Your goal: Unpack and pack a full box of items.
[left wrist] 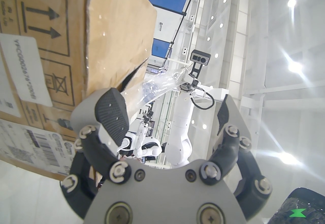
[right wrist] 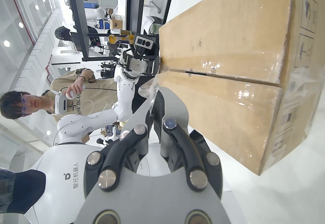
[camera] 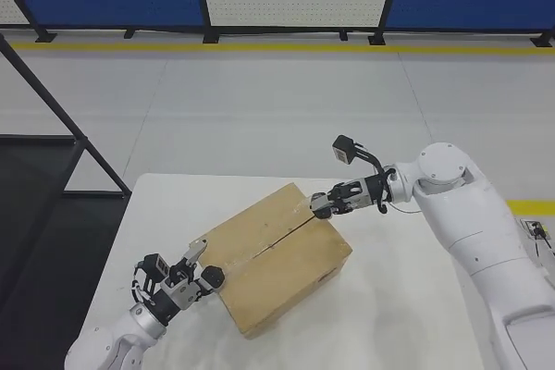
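Cardboard box (camera: 277,254), from our grippers outward: the right gripper (right wrist: 153,100) is pinched shut on a clear tape strip (left wrist: 162,84) rising from the end of the top seam. The left gripper (left wrist: 168,105) stands spread open beside the opposite corner. The box lies closed on the white table (camera: 398,305). We judge it stiff and heavy if full. The tape looks thin and tear-prone, best held close to the seam.

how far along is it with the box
Early. Done: nothing is unpacked; the box flaps lie shut on the table. In hand: the right gripper pinches a strip of clear tape lifted at one end of the top seam, while the left gripper sits open beside the opposite corner. Left: peeling the tape, opening, unpacking, repacking.
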Available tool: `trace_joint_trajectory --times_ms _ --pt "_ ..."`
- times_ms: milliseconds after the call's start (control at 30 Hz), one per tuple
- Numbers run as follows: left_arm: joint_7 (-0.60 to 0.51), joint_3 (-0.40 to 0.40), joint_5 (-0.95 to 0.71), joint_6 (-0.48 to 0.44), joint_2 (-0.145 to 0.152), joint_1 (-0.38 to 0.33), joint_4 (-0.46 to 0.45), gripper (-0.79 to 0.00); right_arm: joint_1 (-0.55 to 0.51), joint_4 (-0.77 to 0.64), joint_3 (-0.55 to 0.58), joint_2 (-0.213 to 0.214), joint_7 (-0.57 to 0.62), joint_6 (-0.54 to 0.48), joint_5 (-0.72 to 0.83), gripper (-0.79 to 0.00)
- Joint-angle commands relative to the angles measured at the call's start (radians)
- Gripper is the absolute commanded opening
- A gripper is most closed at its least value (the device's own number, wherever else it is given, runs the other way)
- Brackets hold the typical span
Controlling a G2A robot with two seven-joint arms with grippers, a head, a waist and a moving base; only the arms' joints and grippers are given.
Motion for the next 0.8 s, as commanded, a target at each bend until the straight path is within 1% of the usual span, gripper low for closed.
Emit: trace_joint_trajectory --times_ms 0,100,200,333,600,767 --pt "0.0 0.002 0.002 0.001 0.001 -0.001 -0.001 0.0 0.001 0.007 -0.002 -0.002 0.008 -0.008 0.003 -0.754" --pt "0.003 0.006 0.001 0.001 0.003 -0.002 -0.002 0.0 0.006 0.013 -0.012 -0.004 0.024 -0.021 -0.012 -0.785" --pt "0.003 0.009 0.0 0.002 0.004 -0.003 -0.003 0.0 0.012 0.018 -0.021 -0.006 0.029 -0.032 -0.024 -0.785" --pt "0.004 0.011 -0.003 0.001 0.006 -0.002 -0.004 0.0 0.022 -0.004 -0.049 -0.007 0.029 -0.087 -0.062 -0.785" --pt "0.007 0.015 -0.002 -0.005 0.01 0.004 -0.005 0.0 0.048 -0.047 -0.066 0.003 -0.075 -0.19 -0.169 -0.785" --pt "0.019 0.013 -0.014 -0.015 0.011 0.01 -0.01 0.0 0.058 -0.096 -0.077 0.009 -0.104 -0.22 -0.218 -0.785"
